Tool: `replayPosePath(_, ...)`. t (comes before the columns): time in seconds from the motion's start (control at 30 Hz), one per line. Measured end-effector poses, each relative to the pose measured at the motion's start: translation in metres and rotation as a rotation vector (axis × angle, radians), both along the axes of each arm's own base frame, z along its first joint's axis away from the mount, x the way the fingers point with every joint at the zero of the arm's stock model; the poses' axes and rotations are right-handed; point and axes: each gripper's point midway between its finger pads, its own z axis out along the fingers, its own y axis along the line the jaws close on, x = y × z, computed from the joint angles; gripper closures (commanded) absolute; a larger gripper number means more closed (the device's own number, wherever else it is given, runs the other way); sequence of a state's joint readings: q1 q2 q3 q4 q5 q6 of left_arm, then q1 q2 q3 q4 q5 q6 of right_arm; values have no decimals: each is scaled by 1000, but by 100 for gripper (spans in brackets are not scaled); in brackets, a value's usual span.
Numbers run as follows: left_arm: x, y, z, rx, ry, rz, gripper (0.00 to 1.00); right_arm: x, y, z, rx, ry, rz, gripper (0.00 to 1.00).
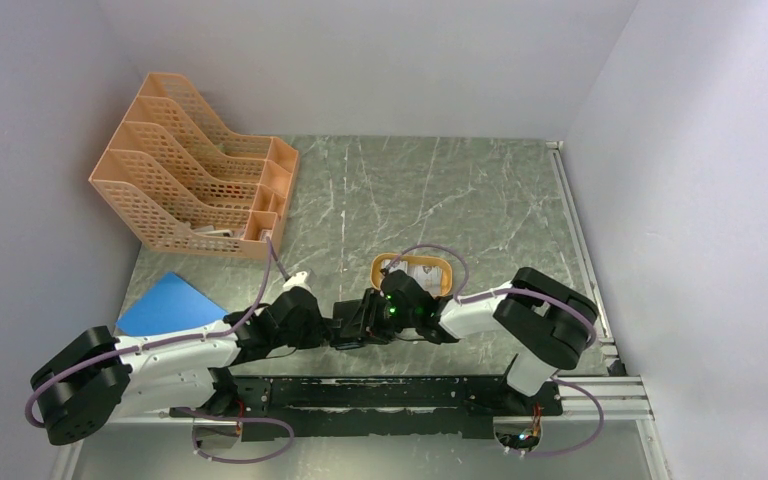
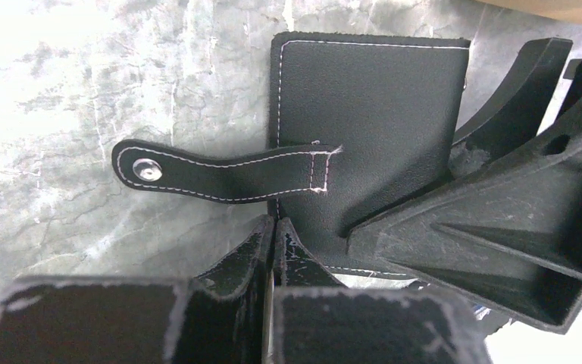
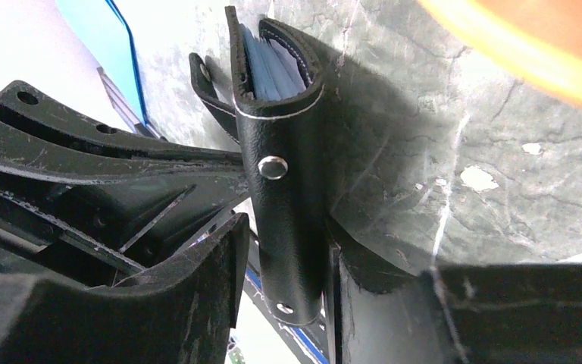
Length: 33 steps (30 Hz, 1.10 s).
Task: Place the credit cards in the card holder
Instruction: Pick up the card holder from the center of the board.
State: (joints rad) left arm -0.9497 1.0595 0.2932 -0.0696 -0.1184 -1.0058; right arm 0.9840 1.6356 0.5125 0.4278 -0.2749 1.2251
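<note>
Is closing the right hand [image 3: 288, 262] on the holder, folded nearly shut and stood on edge, with one finger [image 3: 216, 265] at each outer face. Shows pale bluish cards [image 3: 273, 64] tucked between the two leaves at the end farthest from the right wrist camera. Carries the strap [image 2: 220, 171] unfastened, sticking out sideways from the black stitched face, with its snap [image 2: 148, 168] apart from the stud [image 3: 273, 167] on the face toward the right wrist camera. Meets the left hand [image 2: 273, 231] at the holder's edge just beside the strap's root, with both fingers there pressed together tip to tip; cannot tell whether pinching any leather. Hangs close over the marbled worktop [image 2: 68, 98]; cannot tell whether touching it. Sits, in the top view, between the two hands at the near middle of the worktop, mostly hidden beneath them. Lies just on the near side of the orange tray [image 1: 379, 268], with something pale and too small to make out inside that tray. Has the blue sheet [image 1: 165, 305] well apart to the left, flat on the worktop, also seen as a blue strip at the right wrist view's top left. Has the peach file rack [image 1: 195, 175] farther off, at the far left corner.
</note>
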Motion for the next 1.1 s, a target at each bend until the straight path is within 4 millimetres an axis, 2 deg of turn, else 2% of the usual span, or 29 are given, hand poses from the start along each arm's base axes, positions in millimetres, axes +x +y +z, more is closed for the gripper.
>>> replayPosePath(0.17, -2, -2, 0, -7, 2, -22, 95, 0, 0, -2, -1, -2, 7, 69)
replayPosePath(0.37, -3, -2, 1, -5, -5, -36, 95, -1, 0, -2, -5, -18, 22, 94)
replayPosePath(0.43, -4, -1, 2, 0, -5, -40, 89, -1, -1, -1, -9, -30, 30, 97)
replayPosePath(0.5, -6, 3, 5, 17, -1, -49, 76, -1, -3, 1, -28, -49, 39, 100)
replayPosePath(0.57, -6, 7, 17, 43, -4, -46, 67, 0, -8, 7, -60, -80, 55, 100)
replayPosePath(0.6, -3, 7, 28, 41, -22, -42, 64, 1, -11, 13, -79, -103, 62, 100)
replayPosePath(0.67, 7, 6, 65, 11, -88, -19, 59, 5, -15, 31, -106, -169, 87, 100)
replayPosePath(0.77, 24, 8, 142, -77, -235, 42, 55, 19, -15, 76, -122, -319, 132, 100)
replayPosePath(0.83, 33, 16, 198, -139, -341, 92, 53, 33, -12, 121, -124, -464, 160, 100)
replayPosePath(0.93, 43, 33, 271, -210, -490, 164, 47, 57, -11, 193, -148, -715, 163, 100)
replayPosePath(1.03, 51, 46, 332, -247, -627, 207, 39, 76, -16, 269, -210, -1022, 113, 100)
replayPosePath(1.1, 55, 49, 363, -256, -693, 211, 36, 78, -24, 300, -265, -1205, 86, 100)
